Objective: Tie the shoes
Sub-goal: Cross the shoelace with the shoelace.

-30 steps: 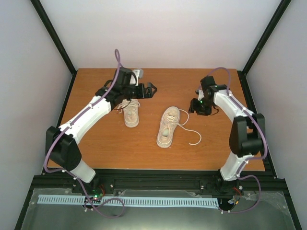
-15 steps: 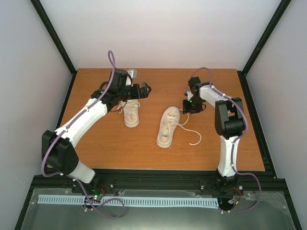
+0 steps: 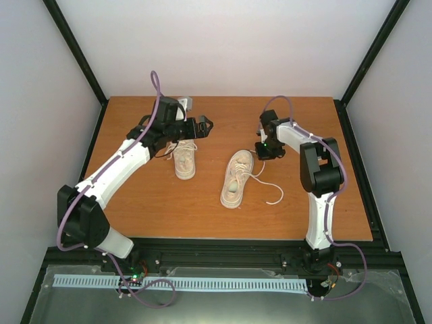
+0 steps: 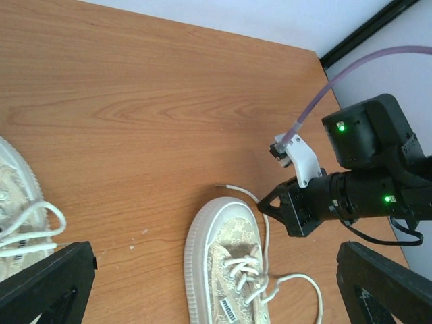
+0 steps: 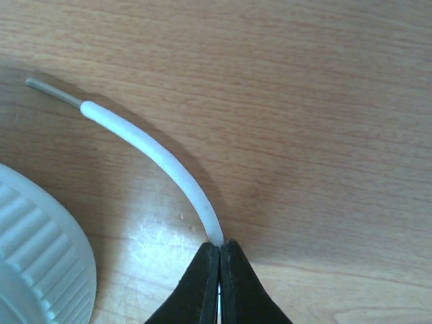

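Pinching lace [image 5: 169,162], right jaws beside shoe toe [image 5: 40,243]; other shoe [image 3: 185,165] apart.

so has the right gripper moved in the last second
Yes. The right gripper slid left, closer to the middle shoe, and shut on its lace.

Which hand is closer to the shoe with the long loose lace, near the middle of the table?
Right. The right hand is shut on that shoe's lace, just beyond its toe. The left hand is open and farther off, nearer the other shoe.
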